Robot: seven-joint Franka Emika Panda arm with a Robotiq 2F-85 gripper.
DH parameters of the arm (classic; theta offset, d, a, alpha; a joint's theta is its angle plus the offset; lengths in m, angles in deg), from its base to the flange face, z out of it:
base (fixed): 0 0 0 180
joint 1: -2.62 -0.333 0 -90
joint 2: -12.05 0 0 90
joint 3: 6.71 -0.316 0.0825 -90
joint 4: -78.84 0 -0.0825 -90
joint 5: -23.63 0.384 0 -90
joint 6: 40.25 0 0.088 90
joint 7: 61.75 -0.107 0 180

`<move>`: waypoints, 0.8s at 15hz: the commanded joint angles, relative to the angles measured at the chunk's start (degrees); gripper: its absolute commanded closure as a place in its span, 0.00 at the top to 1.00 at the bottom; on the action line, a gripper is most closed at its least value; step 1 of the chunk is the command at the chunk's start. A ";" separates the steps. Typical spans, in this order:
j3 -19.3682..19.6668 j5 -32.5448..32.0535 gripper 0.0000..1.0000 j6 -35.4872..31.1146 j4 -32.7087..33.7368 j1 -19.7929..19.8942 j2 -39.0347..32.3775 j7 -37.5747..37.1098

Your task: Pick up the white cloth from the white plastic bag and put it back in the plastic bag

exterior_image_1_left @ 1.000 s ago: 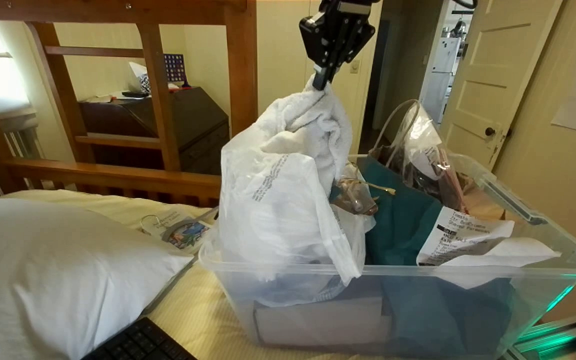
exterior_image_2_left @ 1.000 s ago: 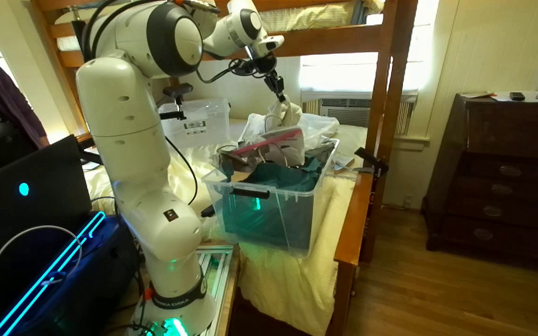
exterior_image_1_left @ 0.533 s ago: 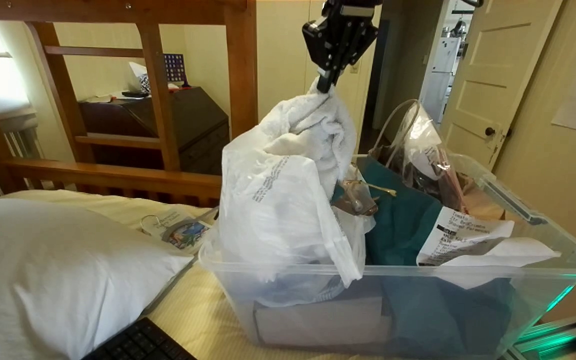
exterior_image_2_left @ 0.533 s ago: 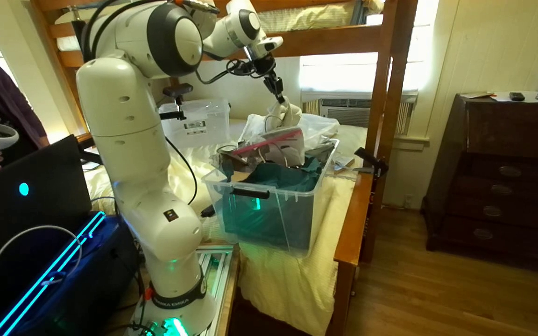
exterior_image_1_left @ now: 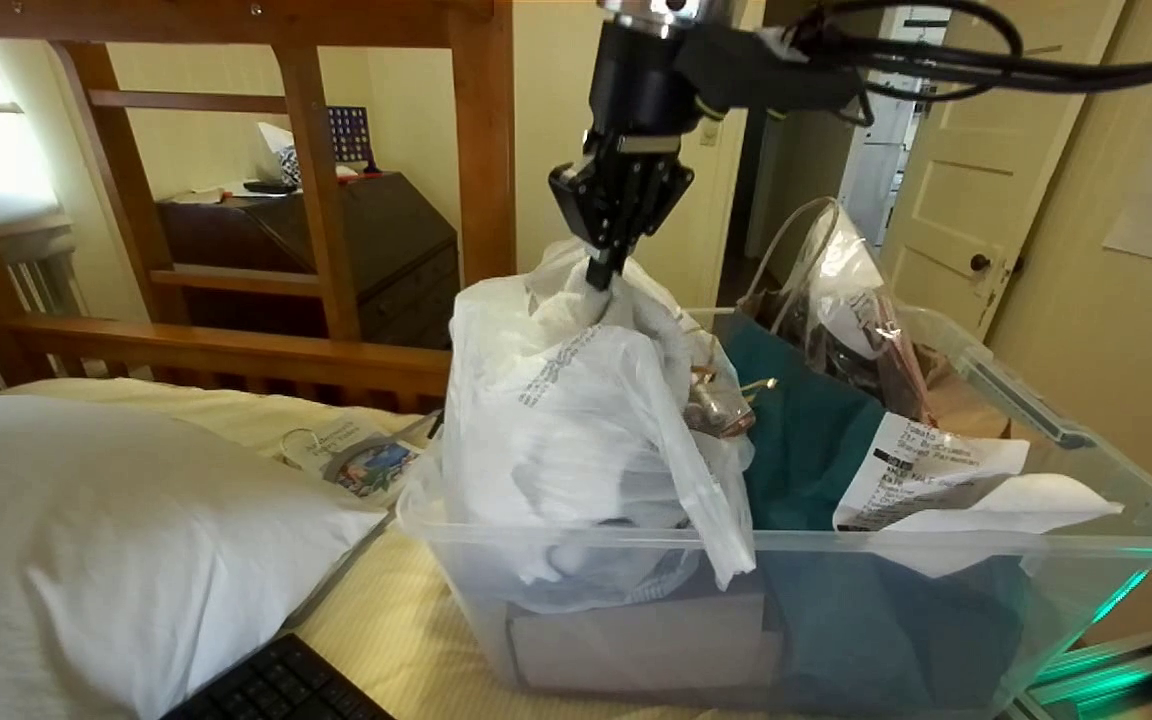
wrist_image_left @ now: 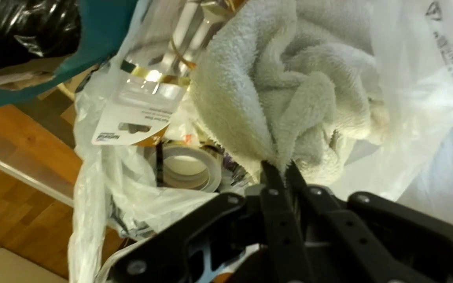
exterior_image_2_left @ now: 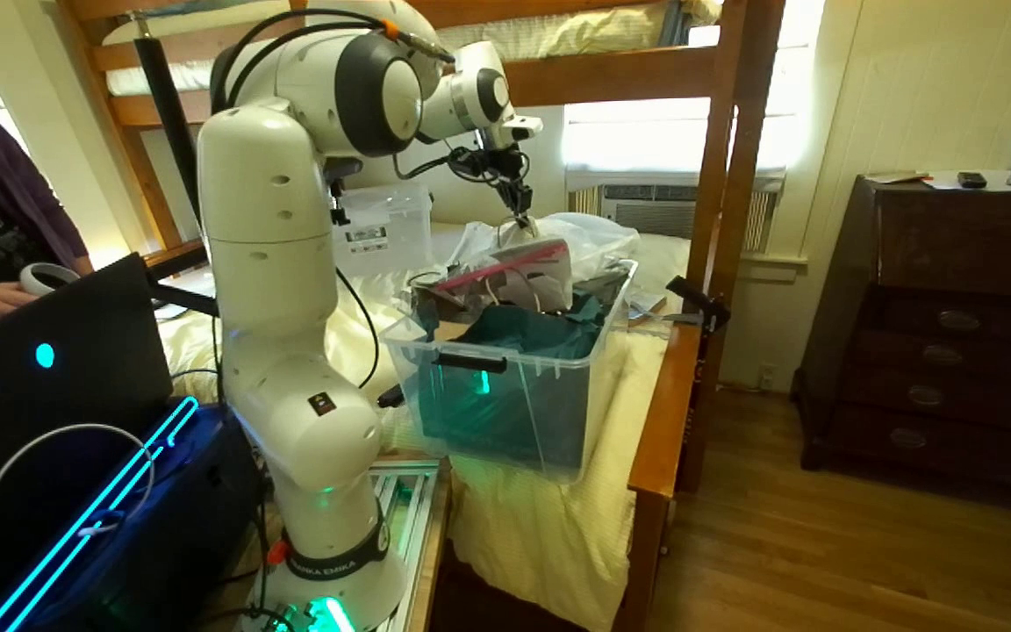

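My gripper (exterior_image_1_left: 600, 274) is just above the mouth of the white plastic bag (exterior_image_1_left: 561, 440). It is shut on the white cloth (exterior_image_1_left: 568, 308). In the wrist view the fluffy cloth (wrist_image_left: 234, 90) bunches up beyond the fingertips of the gripper (wrist_image_left: 279, 165), with a fold pinched between them. Much of the cloth is inside or behind the bag in the exterior view. The bag (wrist_image_left: 419, 106) lies around the cloth in the wrist view. In an exterior view the gripper (exterior_image_2_left: 521, 221) points down over the bag (exterior_image_2_left: 598, 230), and the cloth is mostly hidden.
The bag sits in a clear plastic tub (exterior_image_1_left: 936, 543) on a bed. A teal bag (exterior_image_1_left: 786, 460) and a receipt (exterior_image_1_left: 936, 470) are beside it. A tape roll (wrist_image_left: 187, 169) and packaged item (wrist_image_left: 132, 122) show in the wrist view. A pillow (exterior_image_1_left: 116, 550) lies beside the tub.
My gripper has moved down and slightly left in the exterior view of the bag, still holding the cloth. The cloth has sunk and bunched into the bag, and the bag's handle has shifted right.
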 commanded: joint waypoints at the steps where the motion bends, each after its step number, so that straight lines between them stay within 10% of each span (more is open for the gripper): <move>1: 0.26 5.39 0.02 -2.71 0.55 -0.45 -4.80 4.18; 12: 0.97 17.01 0.02 -9.80 1.78 -2.38 -14.69 19.51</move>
